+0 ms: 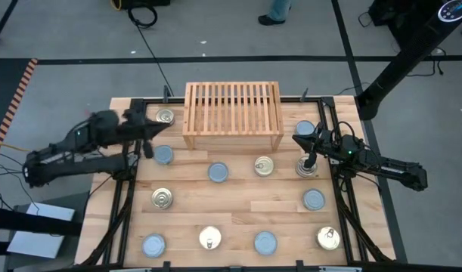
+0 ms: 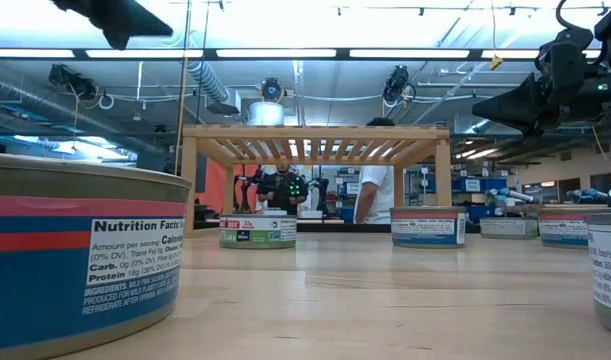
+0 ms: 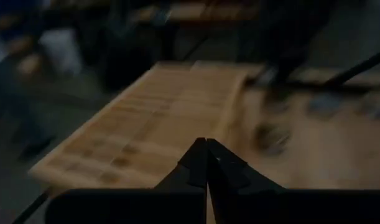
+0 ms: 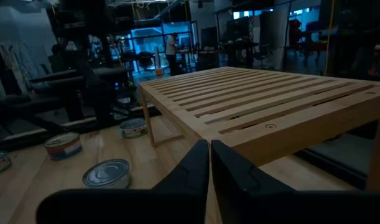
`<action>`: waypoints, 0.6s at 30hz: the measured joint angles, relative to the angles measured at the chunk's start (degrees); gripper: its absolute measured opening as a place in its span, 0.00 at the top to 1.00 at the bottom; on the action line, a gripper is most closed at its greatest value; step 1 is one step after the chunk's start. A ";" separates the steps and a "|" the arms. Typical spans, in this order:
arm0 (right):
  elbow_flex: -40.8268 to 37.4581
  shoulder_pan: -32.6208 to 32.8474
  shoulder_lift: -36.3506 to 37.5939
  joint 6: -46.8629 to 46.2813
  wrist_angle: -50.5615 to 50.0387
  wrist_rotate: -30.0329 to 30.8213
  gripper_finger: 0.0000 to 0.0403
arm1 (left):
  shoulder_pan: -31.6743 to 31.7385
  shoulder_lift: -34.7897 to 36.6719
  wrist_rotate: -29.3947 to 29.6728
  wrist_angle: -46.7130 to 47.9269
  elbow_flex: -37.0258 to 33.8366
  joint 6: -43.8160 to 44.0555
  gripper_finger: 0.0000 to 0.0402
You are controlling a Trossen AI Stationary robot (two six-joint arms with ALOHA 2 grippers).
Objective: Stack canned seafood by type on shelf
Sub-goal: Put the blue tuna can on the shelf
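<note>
High view: the left claw [image 1: 149, 143] hangs clenched and empty above the near-left corner of the shelf [image 1: 233, 115], over a golden-lidded tin [image 1: 162, 155], while the right claw [image 1: 309, 156], likewise clenched on nothing, hovers over a tin [image 1: 306, 168] just off the shelf's right front corner. Both arms appear poised over the nearest cans, a sensible start, since the slatted shelf stands bare at the far middle of the surface [image 1: 231, 215] and no tin has yet been stacked on it.

The canned seafood lies scattered and well apart: a golden-lidded tin [image 1: 165, 116] beside the shelf's left board, a blue one [image 1: 304, 129] at its right board, another blue [image 1: 218, 172] and a golden pull-tab tin [image 1: 264, 166] in front, and two further rows towards the near edge. The spread probably leaves each claw room to come down around a single can.

From the left wrist the picture is smeared; only the closed fingers [image 3: 196, 163] and the shelf's pale top can be made out. The tin beneath the right claw is partly covered, but its metallic lid still shows. In the low view, people stand in the room beyond the shelf.
</note>
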State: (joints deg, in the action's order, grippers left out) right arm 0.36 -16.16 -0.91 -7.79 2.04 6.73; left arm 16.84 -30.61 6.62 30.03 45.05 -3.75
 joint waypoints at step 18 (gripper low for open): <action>-0.01 -0.01 0.00 0.00 0.00 0.00 0.92 | 2.38 -22.65 -7.70 28.79 23.40 -0.77 0.99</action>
State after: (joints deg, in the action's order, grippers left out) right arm 0.35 -16.18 -0.91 -7.79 2.04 6.73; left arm 19.23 -53.26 -1.08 58.81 68.45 -4.52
